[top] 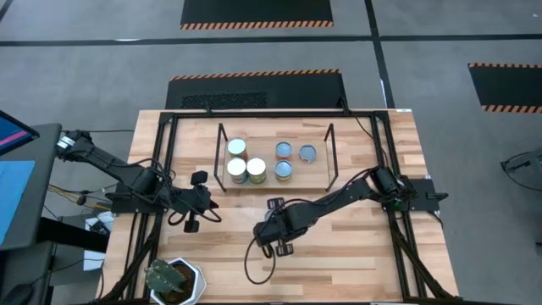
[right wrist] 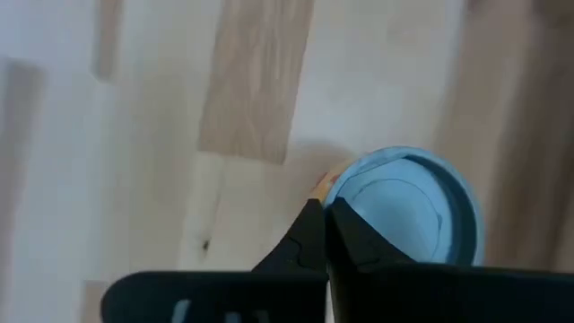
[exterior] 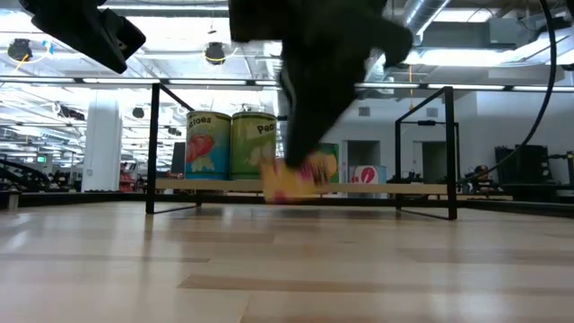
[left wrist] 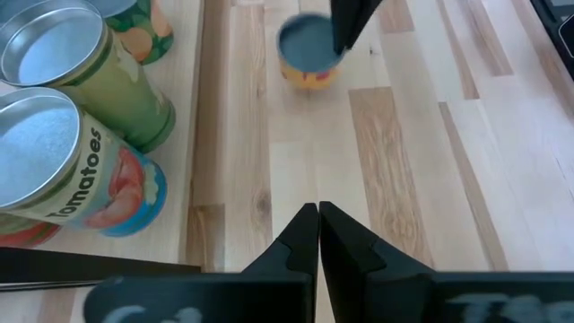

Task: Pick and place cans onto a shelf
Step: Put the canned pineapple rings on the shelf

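The right claw (right wrist: 325, 208), fingers pinching the rim of a pale-blue-topped can (right wrist: 408, 211), holds it just above the desk (top: 356, 254) in front of the shelf (top: 262, 180). Six cans stand on the shelf. The left claw (left wrist: 317, 213), clenched, waits nearby.

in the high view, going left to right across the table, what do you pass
left hand → white-topped cans at the shelf's left end → right hand and the lone blue-topped can → blue-topped cans on the shelf
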